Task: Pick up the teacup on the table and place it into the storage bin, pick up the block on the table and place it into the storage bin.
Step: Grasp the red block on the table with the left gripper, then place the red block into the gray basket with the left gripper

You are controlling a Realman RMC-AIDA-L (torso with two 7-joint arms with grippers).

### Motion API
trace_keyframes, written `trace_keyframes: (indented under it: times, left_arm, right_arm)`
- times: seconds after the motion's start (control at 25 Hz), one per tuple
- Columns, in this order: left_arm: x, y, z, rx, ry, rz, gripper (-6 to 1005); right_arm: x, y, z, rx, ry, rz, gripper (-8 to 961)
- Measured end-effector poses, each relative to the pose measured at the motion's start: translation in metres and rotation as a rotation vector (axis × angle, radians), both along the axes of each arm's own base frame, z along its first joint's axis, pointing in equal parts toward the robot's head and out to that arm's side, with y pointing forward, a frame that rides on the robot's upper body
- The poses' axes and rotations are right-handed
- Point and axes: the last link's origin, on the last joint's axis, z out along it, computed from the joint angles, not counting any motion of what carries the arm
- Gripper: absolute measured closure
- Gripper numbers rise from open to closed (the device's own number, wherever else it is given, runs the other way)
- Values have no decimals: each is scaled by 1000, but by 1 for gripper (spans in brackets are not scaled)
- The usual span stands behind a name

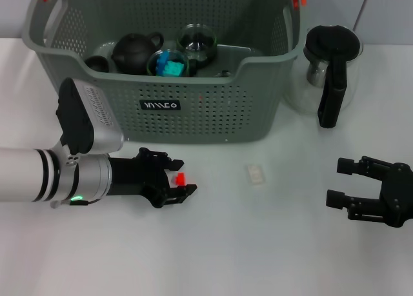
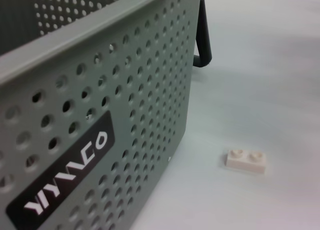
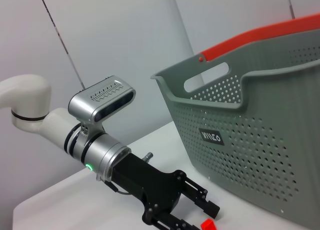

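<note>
Both grippers sit low in the head view, closest to the camera. On the table, the left gripper lies at about 8 o'clock, its fingers spread a little, with a small red piece between the tips; whether the pads actually press on it cannot be told. The right gripper rests at about 4 o'clock, fingers parted and holding nothing.

At about 12 o'clock stands the grey perforated storage bin, already holding a dark teapot, a glass teacup and a glass cup with blue pieces inside. A glass pitcher with a black handle stands just beside the bin at 2 o'clock.

Still on the table near the centre lies a small pale two-stud block, just in front of the bin's wall. It lies at 3 o'clock from the left gripper's tips, and at 9 o'clock from the right one. The left looks somewhat nearer. In the left wrist view the block lies flat, studs up, its long axis roughly square to the left gripper's reach, so those fingers would likely close on its short ends.
</note>
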Motion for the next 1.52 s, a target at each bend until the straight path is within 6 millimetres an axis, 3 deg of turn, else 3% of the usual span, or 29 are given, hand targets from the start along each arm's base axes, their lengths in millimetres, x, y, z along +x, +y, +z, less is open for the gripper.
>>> trace_keyframes:
  times: [0.68, 0.8, 1.08, 1.2, 1.24, 1.28, 1.52]
  left_arm:
    - [-2, 1, -3, -4, 13, 14, 627]
    - [-2, 1, -2, -3, 13, 17, 790]
    - [1, 0, 1, -12, -1, 15, 771]
    - [10, -4, 15, -58, -52, -2, 763]
    - [18, -8, 33, -91, -107, -29, 760]
    - [18, -8, 33, -91, -107, -29, 757]
    - [56, -7, 109, -114, -306, -140, 741]
  right_arm:
    - [0, 0, 0, 1, -1, 0, 41]
    - [0, 0, 0, 0, 0, 0, 41]
    - [0, 0, 0, 0, -1, 1, 43]
    - [0, 1, 1, 1, 0, 1, 43]
    - [0, 1, 1, 2, 0, 1, 42]
    - [0, 1, 1, 2, 0, 1, 42]
    - [0, 1, 0, 3, -3, 1, 42]
